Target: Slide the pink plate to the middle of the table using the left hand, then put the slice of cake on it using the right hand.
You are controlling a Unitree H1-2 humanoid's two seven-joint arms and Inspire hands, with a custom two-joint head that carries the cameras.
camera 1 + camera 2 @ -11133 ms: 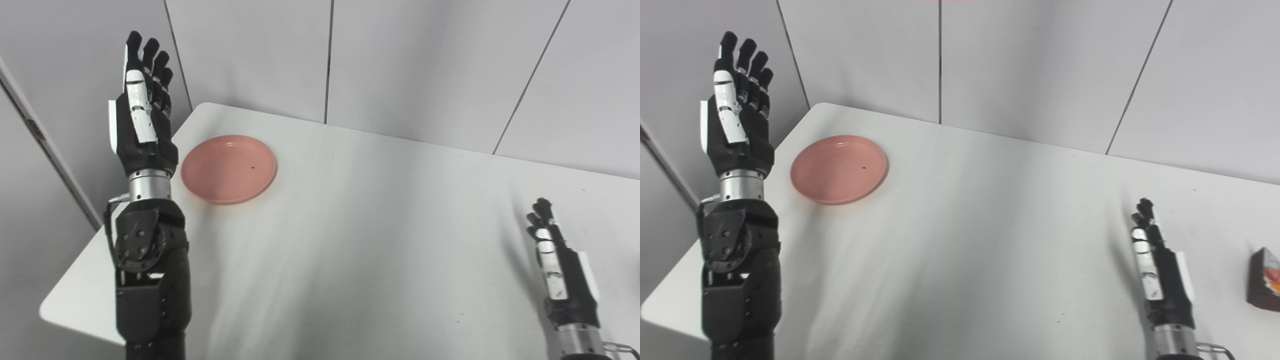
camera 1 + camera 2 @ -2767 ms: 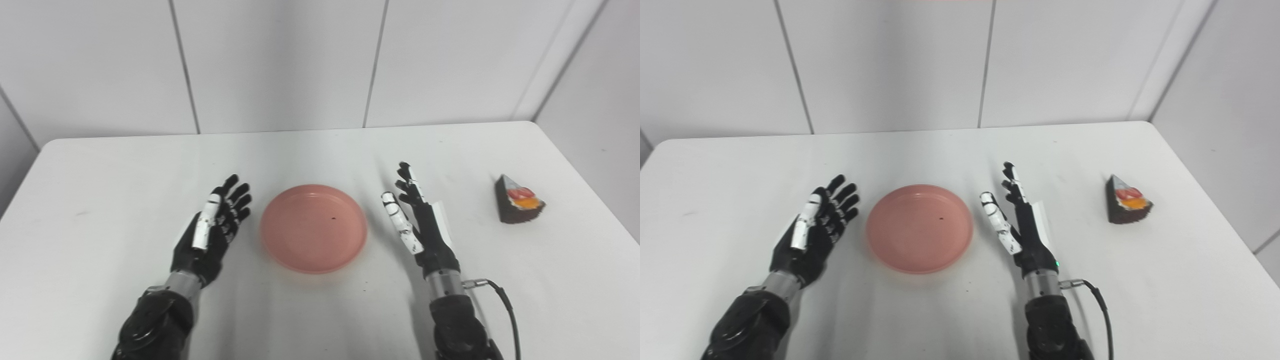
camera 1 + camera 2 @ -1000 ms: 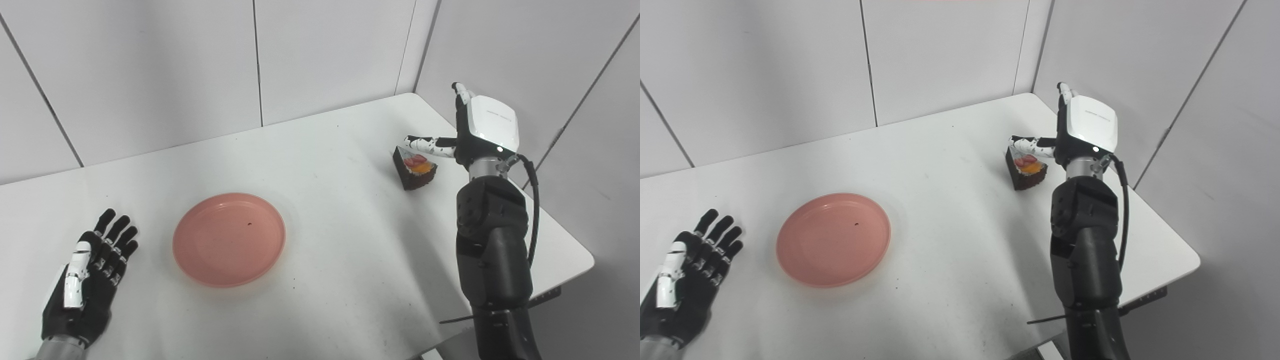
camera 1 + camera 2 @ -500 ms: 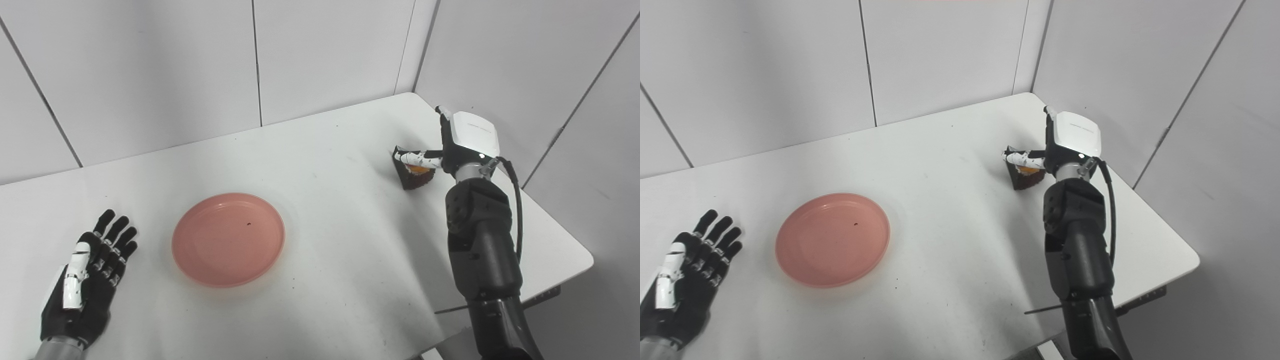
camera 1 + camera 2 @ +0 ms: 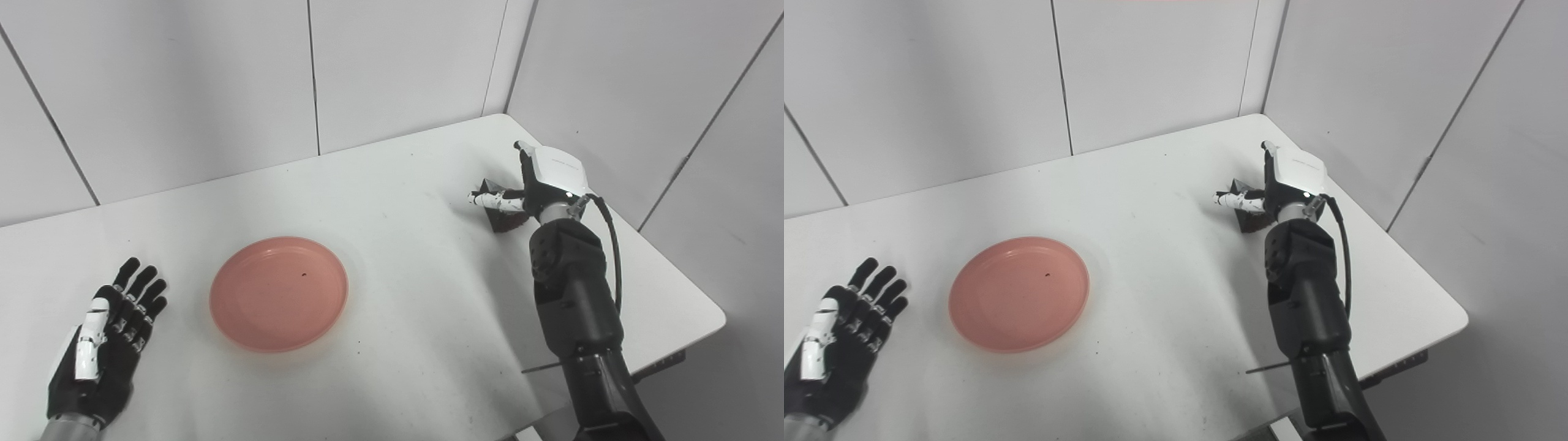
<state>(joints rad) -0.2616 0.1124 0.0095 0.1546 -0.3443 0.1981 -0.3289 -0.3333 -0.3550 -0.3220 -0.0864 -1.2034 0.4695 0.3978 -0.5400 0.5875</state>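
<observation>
The pink plate lies empty on the white table, left of the middle of the picture. My left hand rests flat and open on the table, well to the left of the plate and apart from it. My right hand is down over the slice of cake near the far right corner. Its thumb reaches straight out across the slice and a fingertip still points up, so the hand is open. Only a dark brown edge of the cake shows under the hand; the fruit topping is hidden.
Grey wall panels close in the table's far and right sides, close behind the cake. The table's right edge and rounded corner lie beside my right forearm. A black cable loops off the right wrist.
My right hand has moved left from the right side of the cake, closer in on it, and now covers its top. The plate and my left hand have stayed where they were.
</observation>
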